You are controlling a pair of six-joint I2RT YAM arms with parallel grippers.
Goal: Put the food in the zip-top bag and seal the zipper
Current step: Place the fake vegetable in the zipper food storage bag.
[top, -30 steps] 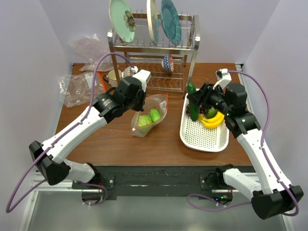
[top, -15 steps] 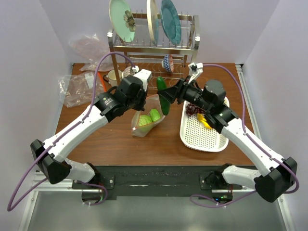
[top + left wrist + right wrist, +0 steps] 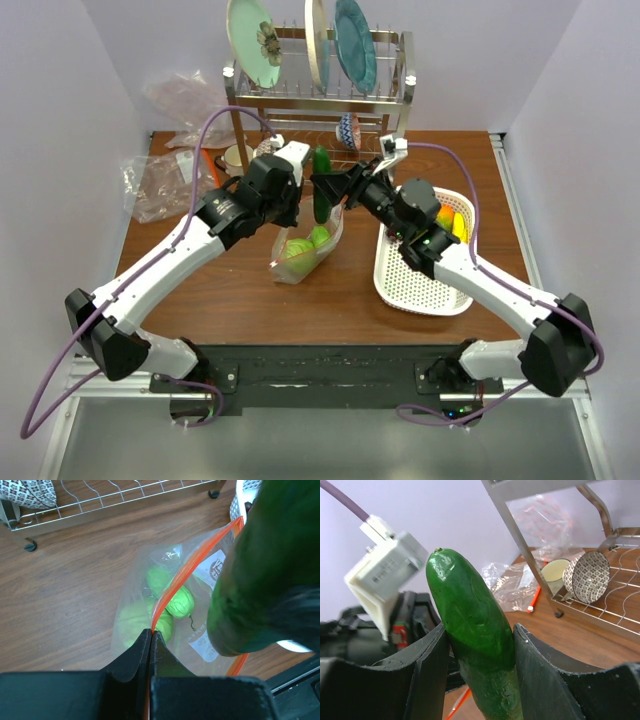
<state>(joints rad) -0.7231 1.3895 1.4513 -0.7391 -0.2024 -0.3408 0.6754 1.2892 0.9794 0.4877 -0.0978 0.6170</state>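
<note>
The brown worktop (image 3: 200,290) carries a dish rack (image 3: 290,97) at its far edge and a white mesh basket (image 3: 420,285) on the right. The basket holds bananas (image 3: 458,225) and an orange fruit (image 3: 443,213) at its far end.

Left of the basket, at the middle of the worktop, lies the zip-top bag (image 3: 135,595). Its mouth is raised toward the far side, and green food (image 3: 175,597) sits inside it.

The right claw (image 3: 479,627) is clamped around a cucumber (image 3: 320,195), one finger on each side of it. The cucumber hangs just above the bag's mouth.

The left claw (image 3: 151,635) is pinched tight on the zipper (image 3: 190,565) at the mouth's left corner, and holds that edge up.

The mouth looks narrow and slack, with only one corner held. If the cucumber comes down off line, its tip could press the orange-red strip inward and fold the opening closed. It could also drag the thin film out of the left claw's pinch. Let go too high or too far right, the cucumber may strike the rim and roll onto the worktop. It is also long. If it lodges upright on the food below, it could jut past the strip and block the seal.
</note>
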